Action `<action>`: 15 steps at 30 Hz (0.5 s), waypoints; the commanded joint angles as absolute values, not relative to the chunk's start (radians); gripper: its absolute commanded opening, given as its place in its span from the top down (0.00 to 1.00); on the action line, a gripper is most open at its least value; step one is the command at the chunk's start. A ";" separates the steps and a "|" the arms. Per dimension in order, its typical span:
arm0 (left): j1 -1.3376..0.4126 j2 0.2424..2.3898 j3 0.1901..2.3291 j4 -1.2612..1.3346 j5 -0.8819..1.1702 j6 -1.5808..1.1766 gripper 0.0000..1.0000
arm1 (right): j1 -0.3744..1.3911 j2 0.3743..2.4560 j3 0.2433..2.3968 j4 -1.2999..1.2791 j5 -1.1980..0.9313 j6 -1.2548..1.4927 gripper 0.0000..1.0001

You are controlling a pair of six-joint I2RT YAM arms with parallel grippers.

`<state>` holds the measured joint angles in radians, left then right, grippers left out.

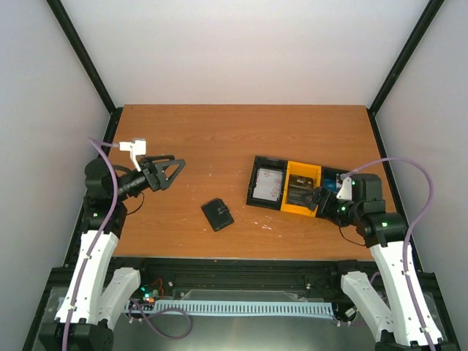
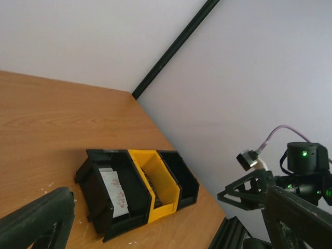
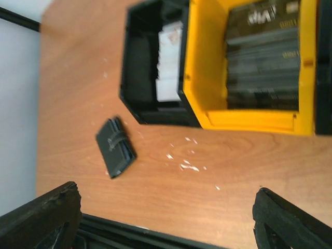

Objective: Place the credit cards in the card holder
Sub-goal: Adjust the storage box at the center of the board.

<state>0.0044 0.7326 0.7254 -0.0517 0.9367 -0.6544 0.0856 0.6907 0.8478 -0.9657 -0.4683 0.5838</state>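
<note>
Plainly nothing is done yet: the card holder lies shut on the surface, and the credit cards sit stacked in the tray, in its yellow bin. My right fingers hang spread wide by that tray, holding nothing; my left fingers gape too, empty, well apart from everything

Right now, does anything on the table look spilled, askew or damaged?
Small white flecks lie scattered on the table between the closed card holder and the tray, like crumbs or chipped debris. The tray sits slightly skewed to the table's edge. Nothing looks damaged.
</note>
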 commanded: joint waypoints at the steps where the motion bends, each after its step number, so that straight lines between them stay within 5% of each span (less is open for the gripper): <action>1: 0.002 0.753 0.722 -0.011 0.963 -0.693 0.00 | 0.166 0.704 0.794 -1.029 -0.329 0.592 0.13; 10: -0.039 0.869 0.700 -0.019 0.830 -0.741 0.00 | 0.691 1.017 0.773 -0.960 0.080 0.858 0.21; 15: -0.171 0.933 0.725 -0.139 0.613 -0.741 0.00 | 0.797 1.257 0.830 -0.850 0.132 0.909 0.20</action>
